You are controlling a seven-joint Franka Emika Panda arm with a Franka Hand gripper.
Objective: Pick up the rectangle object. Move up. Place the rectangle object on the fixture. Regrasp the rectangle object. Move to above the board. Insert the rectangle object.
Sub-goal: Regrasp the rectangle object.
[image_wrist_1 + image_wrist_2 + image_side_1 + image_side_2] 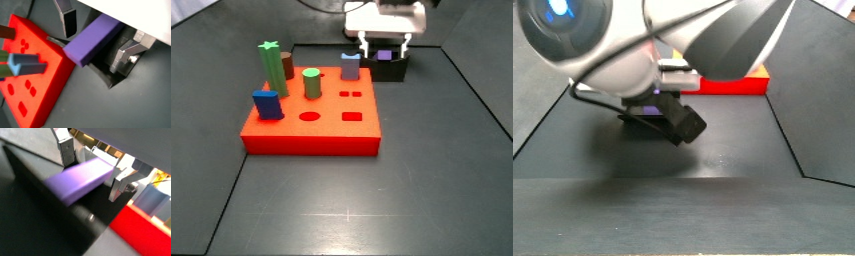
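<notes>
Jaws of my gripper [99, 40] stand on either side of the small purple rectangular bar [94, 41], which lies on the black blocky fixture [392, 70]; they do not clamp it. Regrasp looks under way; carrying over the flat red holed board [315, 122] and inserting remain.

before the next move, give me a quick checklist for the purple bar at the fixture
1. Purple bar lies between the fingers of the hand: ok.
2. Fingers closed on the bar: no; a gap shows.
3. Hand over the fixture behind the red board: ok.
4. Bar seated in the fixture notch: cannot tell.
5. Bar clear of the pegs on the board: ok.
6. Matching free hole in the board: cannot tell.
</notes>
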